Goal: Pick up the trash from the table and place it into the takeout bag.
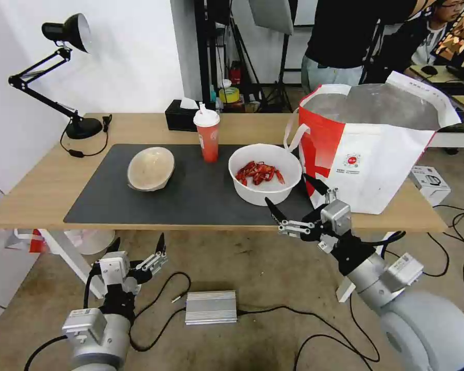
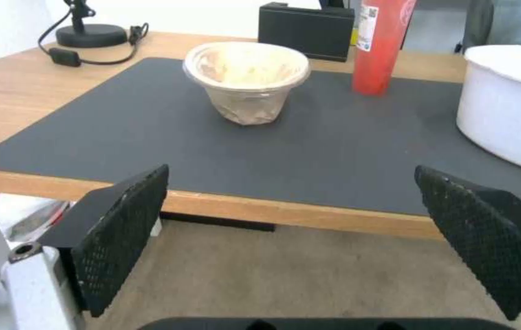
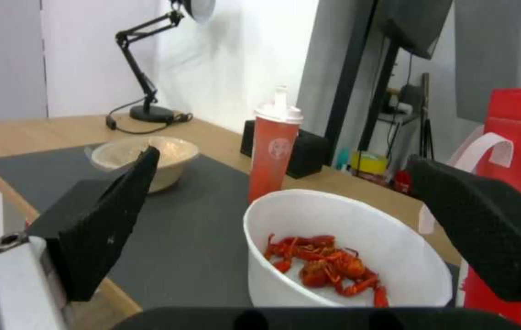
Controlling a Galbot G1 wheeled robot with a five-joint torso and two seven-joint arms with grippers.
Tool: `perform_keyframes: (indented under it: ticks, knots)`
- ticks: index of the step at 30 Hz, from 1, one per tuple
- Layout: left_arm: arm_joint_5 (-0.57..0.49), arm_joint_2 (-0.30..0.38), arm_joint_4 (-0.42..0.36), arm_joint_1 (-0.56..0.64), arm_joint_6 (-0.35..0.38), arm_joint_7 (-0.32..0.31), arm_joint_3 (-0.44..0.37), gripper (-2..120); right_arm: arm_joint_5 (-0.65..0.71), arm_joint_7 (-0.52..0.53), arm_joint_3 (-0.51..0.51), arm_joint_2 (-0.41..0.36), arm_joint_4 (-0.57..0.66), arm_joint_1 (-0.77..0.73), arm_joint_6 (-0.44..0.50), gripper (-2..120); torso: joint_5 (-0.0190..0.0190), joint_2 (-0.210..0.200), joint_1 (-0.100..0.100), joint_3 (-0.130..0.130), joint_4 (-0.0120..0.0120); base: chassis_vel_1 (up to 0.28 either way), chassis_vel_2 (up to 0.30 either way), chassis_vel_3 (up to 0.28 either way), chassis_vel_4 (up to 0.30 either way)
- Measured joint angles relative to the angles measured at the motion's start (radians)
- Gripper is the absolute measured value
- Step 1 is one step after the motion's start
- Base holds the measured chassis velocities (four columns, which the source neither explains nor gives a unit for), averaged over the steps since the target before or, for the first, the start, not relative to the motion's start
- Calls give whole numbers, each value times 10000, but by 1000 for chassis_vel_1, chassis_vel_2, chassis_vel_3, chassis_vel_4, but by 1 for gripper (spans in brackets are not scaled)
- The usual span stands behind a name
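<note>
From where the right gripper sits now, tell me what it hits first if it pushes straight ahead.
Most likely the white plastic bowl with crayfish shells. The right gripper is open at the table's near edge, and its wrist view has the bowl centred between the fingers. The red cup stands behind it.

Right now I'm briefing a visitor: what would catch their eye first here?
Probably the white bowl of red crayfish shells on the dark mat, with the open right gripper poised just before it. Next, the big white-and-red takeout bag standing at the table's right end.
</note>
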Motion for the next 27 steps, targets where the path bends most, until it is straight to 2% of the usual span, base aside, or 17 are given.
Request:
perform_keyframes:
  ticks: [10, 27]
  knots:
    - [3, -8, 52, -20, -26, -1, -3, 99, 711, -111, -122, -1508, -397, 1089, -466, 100, 0, 0, 0, 1, 1, 0, 0, 0, 0]
    - [-22, -62, 223, -118, -164, 54, -21, 99, 1321, -235, -811, -2802, -1258, 2627, -837, 100, 0, 0, 0, 1, -1, 0, 0, 0, 0]
